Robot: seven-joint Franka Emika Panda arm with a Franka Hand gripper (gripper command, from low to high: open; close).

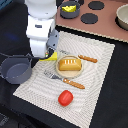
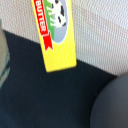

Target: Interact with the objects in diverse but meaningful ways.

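Butter [image 2: 56,34], nearest the wrist camera, straddles the mat [image 2: 100,35] edge beside the pot [image 1: 16,69] toward the desk's left edge; apparently a light, stiff, smooth block, best pinched across its narrow sides; gripper [image 1: 48,54] opening cannot be determined.

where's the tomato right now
In the exterior view the red tomato sits on the placemat near its front edge, just below the fork and the plate holding the bread loaf.
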